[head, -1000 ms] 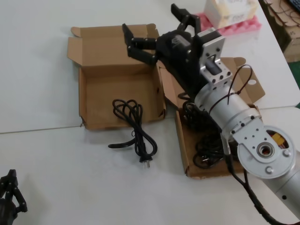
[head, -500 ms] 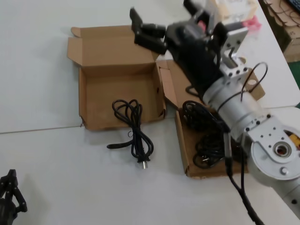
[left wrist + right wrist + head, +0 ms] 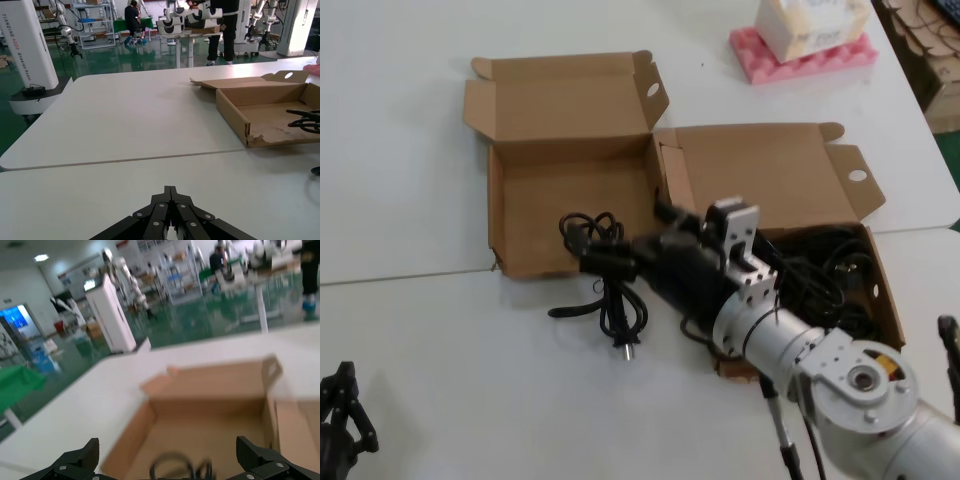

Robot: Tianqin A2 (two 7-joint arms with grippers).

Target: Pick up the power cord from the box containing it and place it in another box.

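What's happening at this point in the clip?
The right gripper, fingers open, has swung down from above the boxes and now hangs low over the power cord. That cord lies half in the left box, with its plug end trailing over the front edge onto the table. The right box holds a tangle of other black cords. The left gripper waits shut at the near left of the table. Nothing is gripped at this moment.

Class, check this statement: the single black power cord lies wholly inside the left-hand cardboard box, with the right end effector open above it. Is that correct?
Not quite. In the head view the power cord spills over the left-hand box's front edge onto the table, plug outside. The right end effector is indeed open above it.
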